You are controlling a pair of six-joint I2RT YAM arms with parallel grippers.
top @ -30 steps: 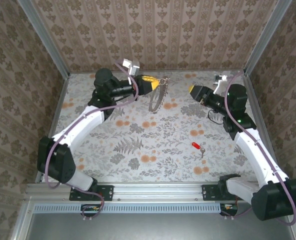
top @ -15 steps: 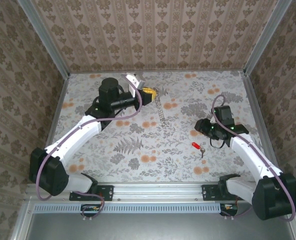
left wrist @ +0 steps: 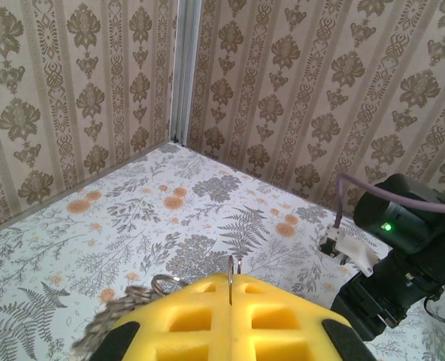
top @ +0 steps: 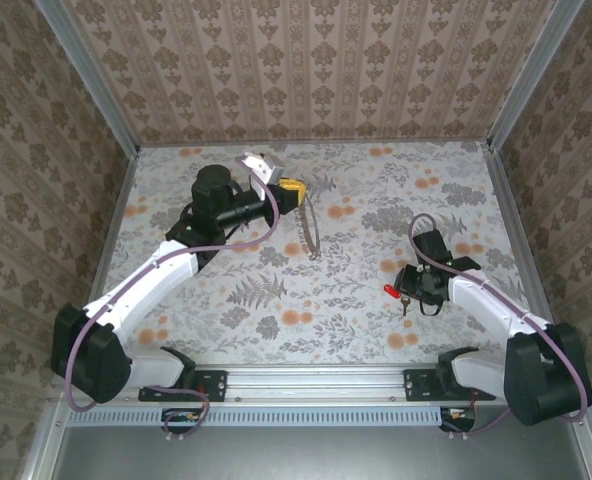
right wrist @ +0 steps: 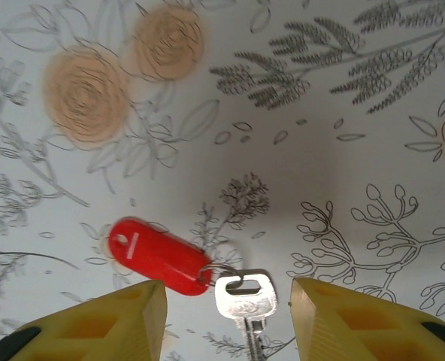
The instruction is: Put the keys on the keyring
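The key's [right wrist: 245, 295] blade runs off the bottom edge, right between my right fingers [right wrist: 102, 320], and their tips are in view on either side of it. Over at my left pads [left wrist: 207, 292], the keyring [left wrist: 106, 329] stands clear at their closed tips, its chain just a blur to their left. From above, my right arm [top: 476, 298] covers its own fingers, and the key under them is too small to read.

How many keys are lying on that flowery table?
1. The key lies on the table, joined to a red tag, between the right gripper's open fingers. Another could be hidden from view.
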